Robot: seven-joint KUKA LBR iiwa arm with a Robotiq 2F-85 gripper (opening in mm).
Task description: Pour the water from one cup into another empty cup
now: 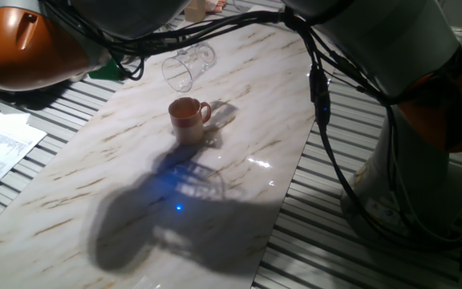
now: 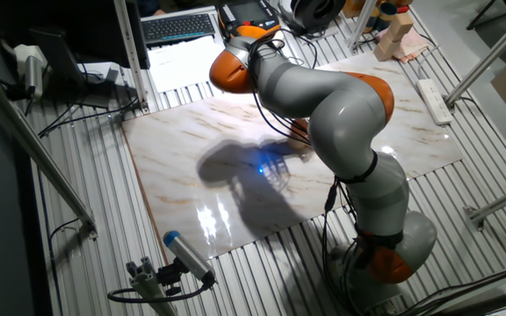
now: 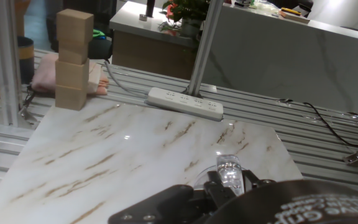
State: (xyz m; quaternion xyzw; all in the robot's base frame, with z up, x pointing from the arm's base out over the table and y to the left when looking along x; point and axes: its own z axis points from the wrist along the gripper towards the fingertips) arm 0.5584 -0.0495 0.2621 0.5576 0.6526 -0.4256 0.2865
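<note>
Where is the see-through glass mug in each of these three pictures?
One fixed view: the transparent glass mug with a loop handle is top centre, tilted, beyond the terracotta-brown ceramic mug.
The other fixed view: not visible; the grey robot arm hides that area.
Hand view: the mug peeks in at the bottom, right of centre.
Shared landmark: the white marble tabletop.

Marble table bears brown mug.

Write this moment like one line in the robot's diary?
phase: pouring | gripper: shut on glass mug, tipped above brown mug | brown mug: upright on marble table | water: not visible
</note>
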